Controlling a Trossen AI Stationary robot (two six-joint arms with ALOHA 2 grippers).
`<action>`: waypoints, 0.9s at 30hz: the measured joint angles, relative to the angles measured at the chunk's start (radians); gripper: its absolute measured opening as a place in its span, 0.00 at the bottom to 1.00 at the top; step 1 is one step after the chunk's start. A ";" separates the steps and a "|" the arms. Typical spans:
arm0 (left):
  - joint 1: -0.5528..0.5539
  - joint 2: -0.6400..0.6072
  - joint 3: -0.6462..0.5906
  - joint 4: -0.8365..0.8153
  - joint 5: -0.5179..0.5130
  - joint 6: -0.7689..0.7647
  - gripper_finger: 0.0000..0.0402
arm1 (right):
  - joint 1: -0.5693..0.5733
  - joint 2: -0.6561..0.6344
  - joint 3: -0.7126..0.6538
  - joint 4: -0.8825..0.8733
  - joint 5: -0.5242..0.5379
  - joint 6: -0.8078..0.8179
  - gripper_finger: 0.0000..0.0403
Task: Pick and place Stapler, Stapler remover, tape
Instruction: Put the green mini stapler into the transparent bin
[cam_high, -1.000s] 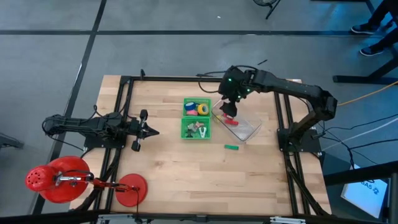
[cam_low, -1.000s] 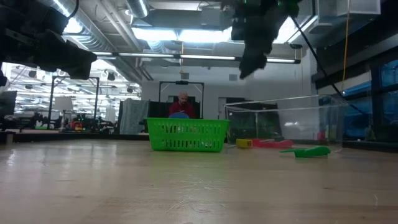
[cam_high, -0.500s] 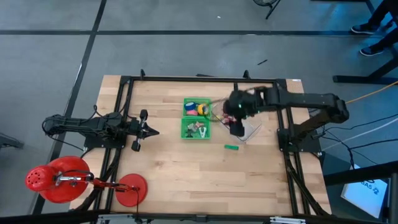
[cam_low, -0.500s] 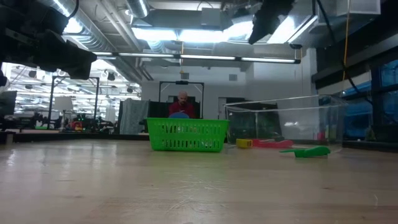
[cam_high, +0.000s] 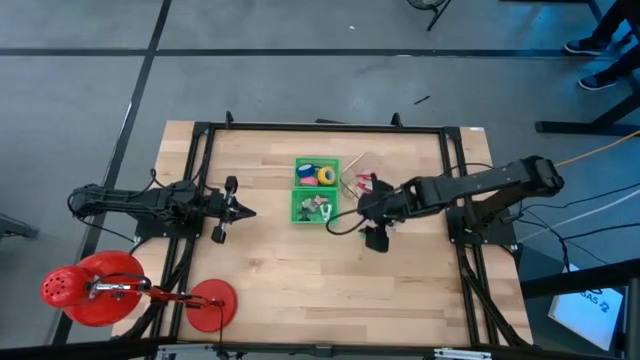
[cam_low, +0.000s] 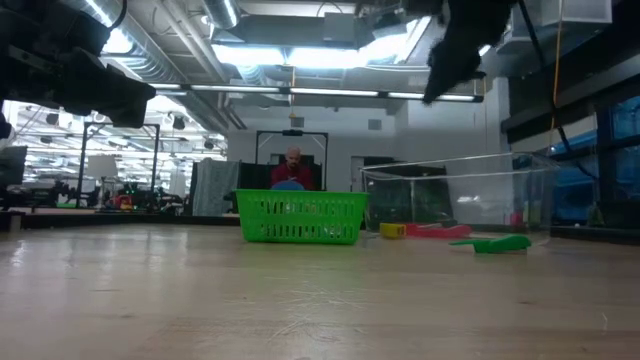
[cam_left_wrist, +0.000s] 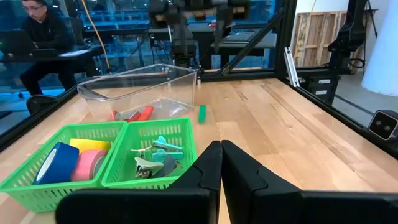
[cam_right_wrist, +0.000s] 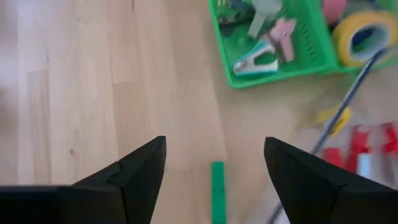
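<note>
A: Over the table (cam_high: 270, 270), high view: right gripper (cam_high: 374, 240) sits at 5 o'clock from the green basket (cam_high: 317, 190), above the bare wood. Jaws wide apart, nothing between them. Its wrist view looks straight down on one small green stapler (cam_right_wrist: 217, 190) lying alone on the wood between the fingers (cam_right_wrist: 134, 171).

B: Left arm?

A: Parked at 9 o'clock of the basket. Left gripper (cam_left_wrist: 221, 163) has its fingers pressed together, empty.

B: Basket contents, counted?

A: Two compartments. Far one, 12 o'clock side in the high view: three tape rolls (cam_left_wrist: 73, 162), one blue, one yellow, one pink. Near one: a pile of claw-shaped removers (cam_left_wrist: 155, 160). I can tell roughly three to five, teal, grey and pink; exact count unclear, they overlap.

B: And the clear bin?

A: One clear bin (cam_left_wrist: 140, 87), just beside the basket at 3 o'clock in the high view. Red staplers (cam_left_wrist: 138, 114) lie in it, at least two; a yellow piece shows too, can't tell what. The right arm covers part of the bin from above.

B: So the green stapler is outside both?

A: Yes. On the table at 5 o'clock from the basket, apart from it and from the bin, visible in the low view too (cam_low: 492, 243).

B: Anyone around?

A: One person (cam_left_wrist: 43, 34) seated beyond the table, in the left wrist view.
</note>
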 joint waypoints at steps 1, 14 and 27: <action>0.000 0.000 0.000 0.000 0.000 0.000 0.02 | 0.004 0.000 -0.029 0.028 0.000 0.026 0.68; 0.000 0.000 0.000 0.000 0.000 0.000 0.01 | 0.212 0.001 -0.255 0.282 -0.008 0.055 0.68; 0.000 0.000 0.000 0.001 0.000 0.000 0.01 | 0.322 0.074 -0.259 0.089 0.148 0.169 0.58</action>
